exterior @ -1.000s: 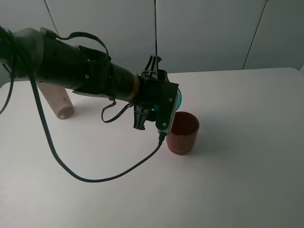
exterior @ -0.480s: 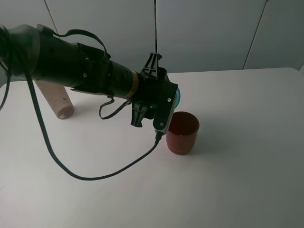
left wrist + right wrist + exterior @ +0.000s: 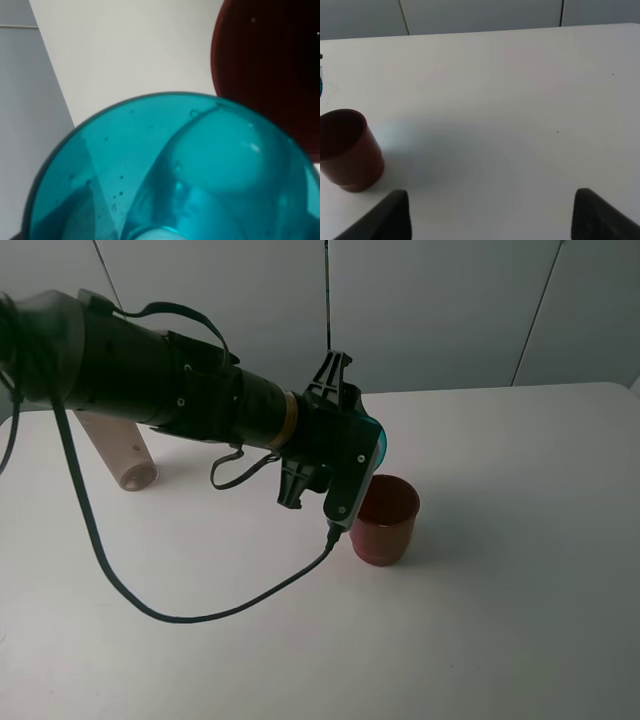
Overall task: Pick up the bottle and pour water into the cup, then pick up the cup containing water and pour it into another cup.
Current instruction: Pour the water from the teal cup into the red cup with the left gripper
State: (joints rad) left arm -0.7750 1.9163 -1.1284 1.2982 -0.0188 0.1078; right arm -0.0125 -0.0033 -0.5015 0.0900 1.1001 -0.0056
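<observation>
Over the last second the left gripper [image 3: 362, 452] is seen to have shifted slightly right and rolled, so that more of the blue cup [image 3: 381, 445] clamped in it is exposed close above the red cup [image 3: 385, 520]. The second pour is judged to be starting or under way. No stream can be made out, though droplets are noted on the blue cup's wall in the left wrist view. At the near side, the table [image 3: 500, 640] lies bare across the front and right, apart from a cable [image 3: 200, 618] looping at the near left. The right gripper [image 3: 492, 215] is held wide open and empty over that right side. The red cup is set well clear of every edge. At the far left the bottle [image 3: 125, 455], partly hidden by the arm, is well apart from both cups. The table's far edge runs along the wall.
</observation>
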